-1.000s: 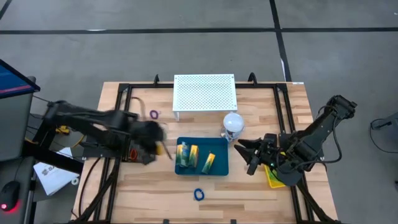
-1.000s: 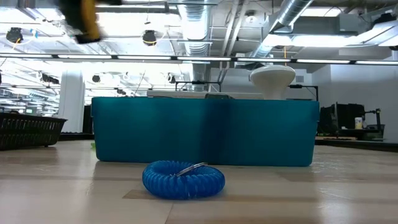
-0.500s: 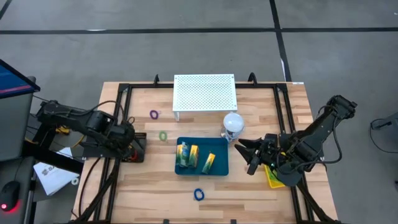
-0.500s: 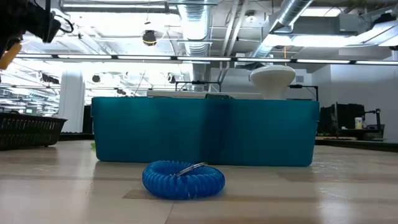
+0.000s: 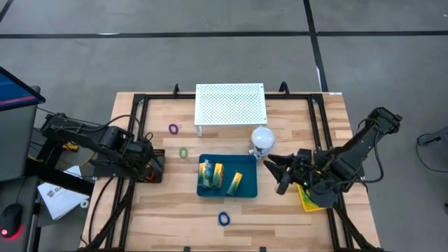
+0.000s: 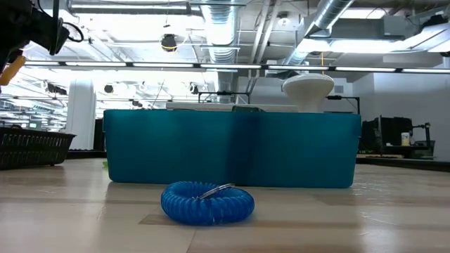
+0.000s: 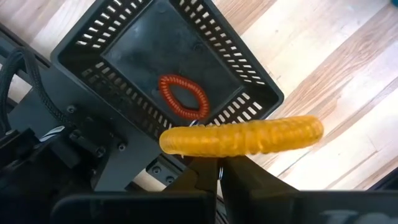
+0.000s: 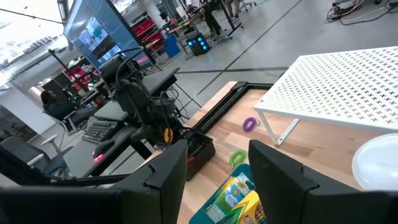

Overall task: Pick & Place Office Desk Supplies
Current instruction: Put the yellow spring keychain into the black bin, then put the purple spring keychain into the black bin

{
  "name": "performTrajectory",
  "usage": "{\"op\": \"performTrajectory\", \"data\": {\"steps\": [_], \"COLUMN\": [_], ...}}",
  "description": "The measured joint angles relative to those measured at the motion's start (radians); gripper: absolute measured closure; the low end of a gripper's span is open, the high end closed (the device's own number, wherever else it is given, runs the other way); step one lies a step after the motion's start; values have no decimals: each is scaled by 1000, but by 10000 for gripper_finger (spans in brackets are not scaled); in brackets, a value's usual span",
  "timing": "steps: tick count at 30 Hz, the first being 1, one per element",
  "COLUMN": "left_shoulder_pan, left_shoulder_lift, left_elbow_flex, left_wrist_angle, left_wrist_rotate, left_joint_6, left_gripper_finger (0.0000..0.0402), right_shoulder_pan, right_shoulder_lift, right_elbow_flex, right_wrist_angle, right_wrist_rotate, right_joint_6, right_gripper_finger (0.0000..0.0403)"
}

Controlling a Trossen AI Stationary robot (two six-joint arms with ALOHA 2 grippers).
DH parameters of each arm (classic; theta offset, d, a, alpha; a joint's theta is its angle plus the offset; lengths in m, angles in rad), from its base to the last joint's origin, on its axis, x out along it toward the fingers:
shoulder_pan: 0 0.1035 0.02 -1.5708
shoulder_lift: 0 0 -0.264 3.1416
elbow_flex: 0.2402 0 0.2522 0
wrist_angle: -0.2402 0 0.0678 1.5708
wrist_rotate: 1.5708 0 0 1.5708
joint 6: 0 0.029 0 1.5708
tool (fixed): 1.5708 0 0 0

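High view looks straight down on the whole table point(image 5: 280, 210); low view sits at tabletop level, close in front of the blue loop point(image 6: 207, 202) and bin point(image 6: 232, 147), both also visible from above

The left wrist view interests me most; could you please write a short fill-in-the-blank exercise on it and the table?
1. The left pincer is shut on a coiled loop coloured ____.
2. The loop lying inside the black basket is ____.
3. Seen from above, the packets lie in a tray coloured ____.
4. The right pincer stands ____ and holds nothing.

Missing words: orange; red; blue; open
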Motion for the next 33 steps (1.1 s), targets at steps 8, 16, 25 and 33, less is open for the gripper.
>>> {"op": "performTrajectory", "data": {"steps": [8,16,25,33], "left_shoulder_pan": [0,0,0,0], "left_shoulder_lift": [0,0,0,0], "left_elbow_flex": [0,0,0,0], "left_wrist_angle": [6,15,35,40], "left_wrist_rotate": [-3,-19,-36,-35], "left_joint_6": [0,-17,-19,-17], "left_gripper_finger": [397,340,251,220], "right_shoulder_pan": [0,0,0,0], "right_shoulder_lift": [0,0,0,0], "right_elbow_flex": [0,0,0,0], "right_wrist_angle": [0,0,0,0], "right_wrist_rotate": [-2,-3,-3,-3], "right_joint_6": [0,0,0,0], "right_gripper_finger": [235,235,235,235]}}
